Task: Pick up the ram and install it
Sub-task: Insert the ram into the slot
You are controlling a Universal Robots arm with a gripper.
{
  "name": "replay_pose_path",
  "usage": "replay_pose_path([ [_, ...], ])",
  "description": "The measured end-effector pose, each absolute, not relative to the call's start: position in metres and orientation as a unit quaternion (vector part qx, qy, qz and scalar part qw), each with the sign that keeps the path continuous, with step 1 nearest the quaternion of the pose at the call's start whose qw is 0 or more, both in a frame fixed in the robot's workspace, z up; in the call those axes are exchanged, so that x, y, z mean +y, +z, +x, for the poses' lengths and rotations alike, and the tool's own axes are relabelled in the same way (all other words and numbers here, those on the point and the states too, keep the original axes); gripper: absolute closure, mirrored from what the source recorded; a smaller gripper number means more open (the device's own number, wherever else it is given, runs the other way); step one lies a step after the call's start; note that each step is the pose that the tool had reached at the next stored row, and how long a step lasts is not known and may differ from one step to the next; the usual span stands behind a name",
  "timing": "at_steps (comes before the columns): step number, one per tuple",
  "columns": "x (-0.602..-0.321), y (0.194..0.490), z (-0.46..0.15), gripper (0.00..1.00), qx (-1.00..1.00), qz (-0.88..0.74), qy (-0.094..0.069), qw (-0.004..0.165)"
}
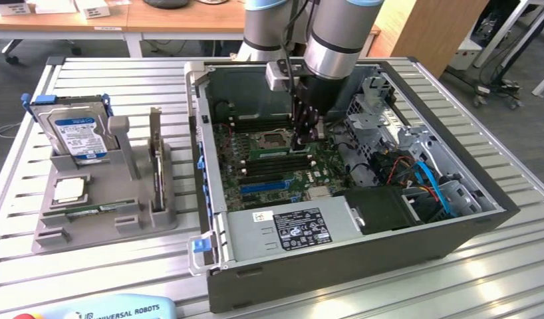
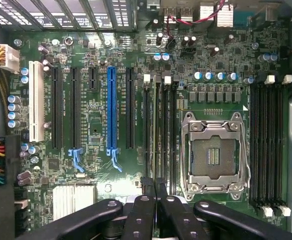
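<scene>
My gripper reaches down into the open computer case, just over the motherboard. In the wrist view its black fingertips are closed on the ram stick, with its thin edge visible between them. They hover at the near ends of the memory slots beside the empty processor socket. In the exterior view the ram shows as a thin green stick lying along those slots, reaching left from the fingers. A second bank of black slots lies on the socket's other side.
On the exterior view's left, a grey holder carries a blue-labelled hard drive and a square silver processor chip. Inside the case are the power supply, drive cage and blue and red cables. The slatted metal table surrounds it.
</scene>
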State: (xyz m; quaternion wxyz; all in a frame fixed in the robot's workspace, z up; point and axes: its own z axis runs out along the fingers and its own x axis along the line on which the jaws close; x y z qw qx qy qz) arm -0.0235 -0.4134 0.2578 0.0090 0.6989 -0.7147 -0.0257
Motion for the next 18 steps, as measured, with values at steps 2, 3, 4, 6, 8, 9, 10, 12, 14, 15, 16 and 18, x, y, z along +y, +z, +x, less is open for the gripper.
replay_pose_path([
  [2, -0.4133, 0.2563, -0.0235, 0.89, -0.715, 0.699, -0.026, 0.009],
  [3, -0.4134, 0.2550, -0.0235, 0.89, -0.715, 0.699, -0.026, 0.009],
  [4, -0.4134, 0.2537, -0.0235, 0.89, -0.715, 0.699, -0.026, 0.009],
  [6, -0.4134, 0.2508, -0.0235, 0.89, -0.715, 0.699, -0.026, 0.009],
  [8, -0.4134, 0.2493, -0.0235, 0.89, -0.715, 0.699, -0.026, 0.009],
  [9, -0.4135, 0.2494, -0.0235, 0.89, -0.715, 0.699, -0.026, 0.009],
  [10, -0.4135, 0.2494, -0.0235, 0.89, -0.715, 0.699, -0.026, 0.009],
  [12, -0.4136, 0.2493, -0.0236, 0.89, -0.715, 0.699, -0.026, 0.009],
  [14, -0.4147, 0.2492, -0.0235, 0.89, -0.715, 0.699, -0.026, 0.009],
  [15, -0.4152, 0.2493, -0.0235, 0.89, -0.715, 0.699, -0.026, 0.009],
  [16, -0.4154, 0.2493, -0.0236, 0.89, -0.715, 0.699, -0.026, 0.009],
  [18, -0.4155, 0.2488, -0.0236, 0.89, -0.715, 0.699, -0.026, 0.009],
])
